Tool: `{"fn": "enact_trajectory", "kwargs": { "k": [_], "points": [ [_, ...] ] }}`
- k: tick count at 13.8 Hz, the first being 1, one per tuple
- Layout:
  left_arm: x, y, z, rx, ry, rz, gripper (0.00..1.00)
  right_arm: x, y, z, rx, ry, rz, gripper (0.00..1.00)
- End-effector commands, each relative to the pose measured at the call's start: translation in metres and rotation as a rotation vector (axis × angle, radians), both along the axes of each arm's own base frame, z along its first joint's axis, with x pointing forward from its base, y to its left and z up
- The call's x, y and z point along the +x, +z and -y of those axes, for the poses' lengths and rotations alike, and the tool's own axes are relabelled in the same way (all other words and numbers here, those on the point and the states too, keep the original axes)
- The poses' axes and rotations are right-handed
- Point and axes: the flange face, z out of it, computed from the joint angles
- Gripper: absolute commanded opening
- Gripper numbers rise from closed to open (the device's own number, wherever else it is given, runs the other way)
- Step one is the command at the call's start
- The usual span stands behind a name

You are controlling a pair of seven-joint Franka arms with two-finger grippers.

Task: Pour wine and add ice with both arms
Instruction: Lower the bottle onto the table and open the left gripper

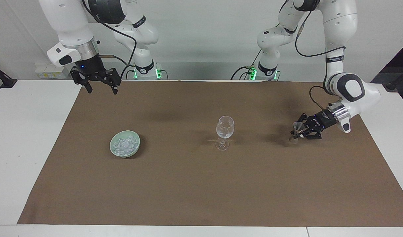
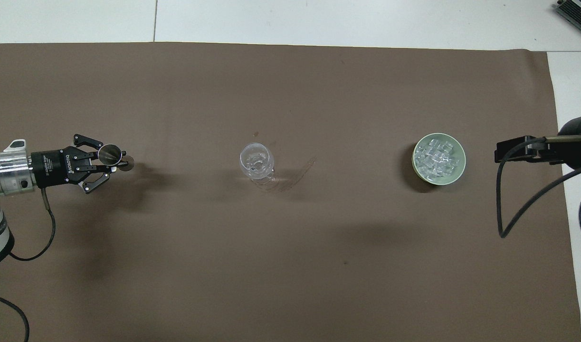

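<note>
A clear stemmed glass [image 1: 224, 129] [image 2: 257, 160] stands upright mid-mat. Toward the right arm's end, the ice [image 1: 124, 144] [image 2: 437, 159] fills a pale green bowl [image 1: 135, 148] [image 2: 416, 167]. My left gripper [image 1: 297, 132] [image 2: 113, 161] is shut on a small metal measuring cup [image 1: 297, 126] [image 2: 109, 153], held upright and low over the mat at the left arm's end; I cannot tell if its foot touches the mat. My right gripper [image 1: 102, 91] hangs open and empty, high over the mat's edge near its base, where the arm waits. Wine is out of view.
A brown mat [image 1: 201, 191] covers most of the white table [image 1: 23, 131]. The glass, the bowl and the measuring cup stand in one row across the mat, well apart. In the overhead view only the right arm's gripper, wrist and cable [image 2: 528, 148] show at the edge.
</note>
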Motion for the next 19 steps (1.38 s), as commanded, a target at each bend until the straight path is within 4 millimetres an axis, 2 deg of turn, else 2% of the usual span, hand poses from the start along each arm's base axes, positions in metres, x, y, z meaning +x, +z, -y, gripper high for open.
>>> {"fn": "enact_trajectory", "kwargs": {
  "k": [1, 5, 15, 16, 18, 19],
  "points": [
    [-0.007, -0.021, 0.003, -0.064, 0.008, 0.018, 0.00, 0.003, 0.002, 0.003, 0.005, 0.016, 0.002, 1.00],
    [-0.015, -0.045, 0.006, -0.110, 0.036, 0.012, 0.00, 0.003, 0.002, 0.003, 0.005, 0.016, 0.002, 1.00],
    [-0.022, -0.060, 0.005, -0.100, 0.056, -0.017, 0.02, 0.003, 0.002, 0.003, 0.005, 0.016, 0.002, 1.00],
    [-0.022, -0.059, 0.005, -0.100, 0.054, -0.017, 0.10, 0.003, 0.002, 0.003, 0.005, 0.016, 0.002, 1.00],
    [-0.022, -0.058, 0.004, -0.102, 0.053, -0.015, 0.43, 0.003, 0.002, 0.003, 0.005, 0.016, 0.002, 1.00],
    [-0.022, -0.058, 0.004, -0.104, 0.051, -0.015, 0.51, 0.003, 0.002, 0.003, 0.005, 0.016, 0.002, 1.00]
  ]
}}
